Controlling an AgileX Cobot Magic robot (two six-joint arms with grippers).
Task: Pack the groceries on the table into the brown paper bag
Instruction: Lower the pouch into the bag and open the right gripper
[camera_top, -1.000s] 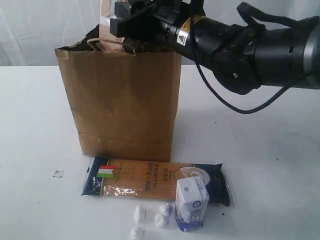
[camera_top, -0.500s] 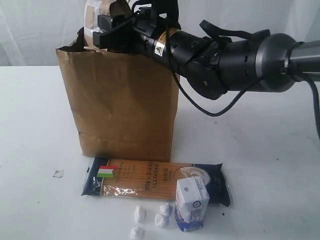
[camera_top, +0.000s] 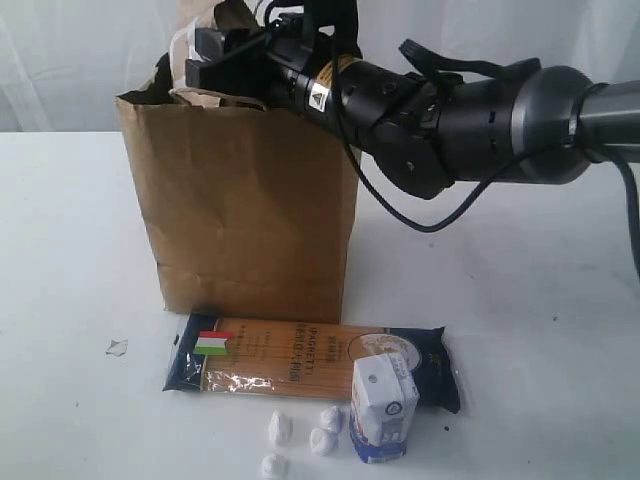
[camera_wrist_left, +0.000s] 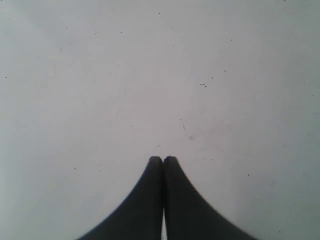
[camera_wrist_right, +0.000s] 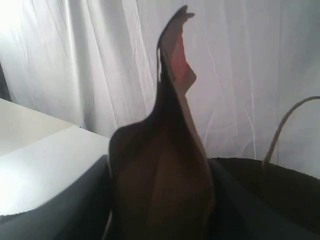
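Currently: right tool (camera_top: 212, 48) clasping small brown stand-up pouch (camera_wrist_right: 160, 165), tall brown kraft paper bag (camera_top: 250, 220) directly beneath it; next, lower and release. Left tool (camera_wrist_left: 163, 160) closed, empty.

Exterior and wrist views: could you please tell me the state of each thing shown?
Paper bag: upright, top open, rim intact.
Pouch: gripped, at the bag's mouth.
Right end effector: shut on the pouch.
Left end effector: shut, empty.
Spaghetti packet: lying flat on the table.
Carton: standing upright.
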